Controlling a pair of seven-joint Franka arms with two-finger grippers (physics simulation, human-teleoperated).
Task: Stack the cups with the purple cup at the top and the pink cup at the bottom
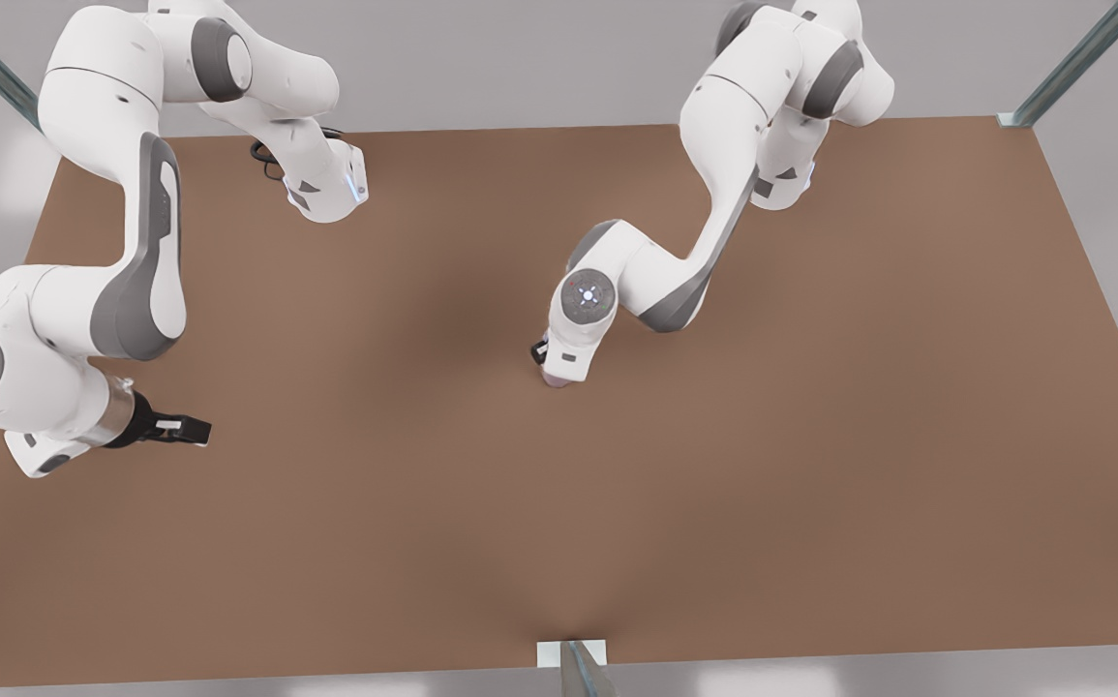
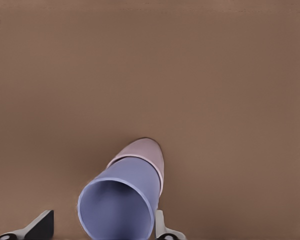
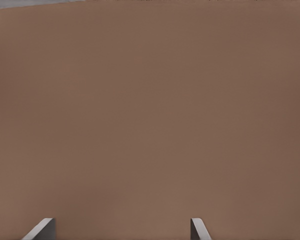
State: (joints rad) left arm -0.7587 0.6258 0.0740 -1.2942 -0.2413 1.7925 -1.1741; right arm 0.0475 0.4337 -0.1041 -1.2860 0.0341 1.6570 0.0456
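On the table [image 1: 810,436], purple cup [image 2: 121,205] nests inside pink cup [image 2: 146,152]; both jaws spread.

Purple cup [image 2: 121,205] nested in pink cup [image 2: 146,152], mid-table [image 1: 810,436]

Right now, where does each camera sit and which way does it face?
Front view: high up, looking down on the brown table; both white arms show.
Left wrist view: on the left arm, looking past the open left pincer at the bluish-purple tapered cup nested in the pale pink tapered cup.
Right wrist view: on the right arm, facing bare table; open right pincer shows.
Shared: all see the table.
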